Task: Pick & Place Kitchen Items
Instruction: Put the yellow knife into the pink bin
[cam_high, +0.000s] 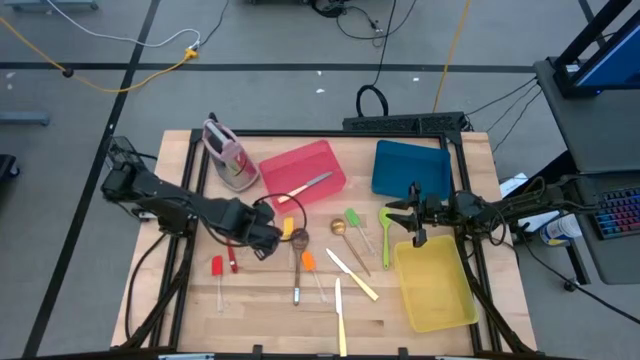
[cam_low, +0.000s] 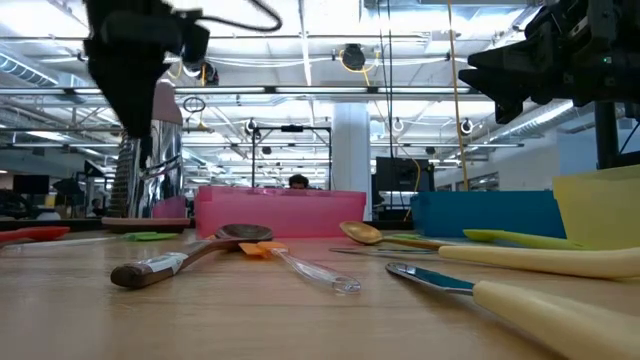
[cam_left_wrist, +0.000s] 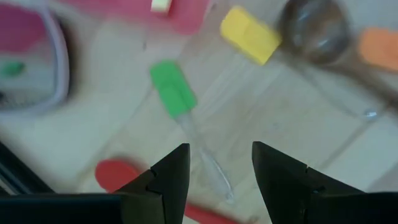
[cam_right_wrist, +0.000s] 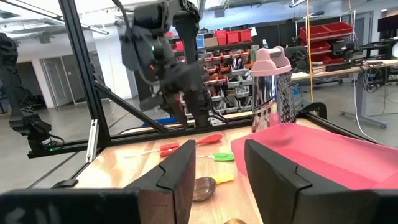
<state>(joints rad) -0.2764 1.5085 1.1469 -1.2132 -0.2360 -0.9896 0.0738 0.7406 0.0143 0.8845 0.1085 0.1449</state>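
Step in hand: we judge that we are lining up the left gripper (cam_left_wrist: 214, 171) over the green spatula (cam_left_wrist: 176, 94) for a pick; nothing is held yet.
Left gripper: released, jaws spread, hanging above the middle of the tabletop, toward its left edge, with the clear handle of the green spatula running down between the two fingers in the left wrist view.
Right gripper (cam_high: 418, 222): spread too and empty, waiting near the tabletop's right edge, between the blue tray (cam_high: 410, 166) and the yellow tray (cam_high: 434, 287).
Where the items lie: yellow spatula (cam_left_wrist: 250, 34) and brown spoon (cam_left_wrist: 314, 32) just beyond the green one; red spatula (cam_left_wrist: 118, 177) close beside it; cream-handled knives (cam_high: 352, 275) toward the front edge; one knife (cam_high: 312, 184) already on the red tray (cam_high: 300, 170) near the back.
How to do it well: we should come straight down with the handle centred between the jaws and close on the clear handle, not the soft head.
Risk: the red spatula lies very close, so we must keep the outer finger clear of it.
Grater: the pink-grey box grater sits at the back-left and is not ours to move.
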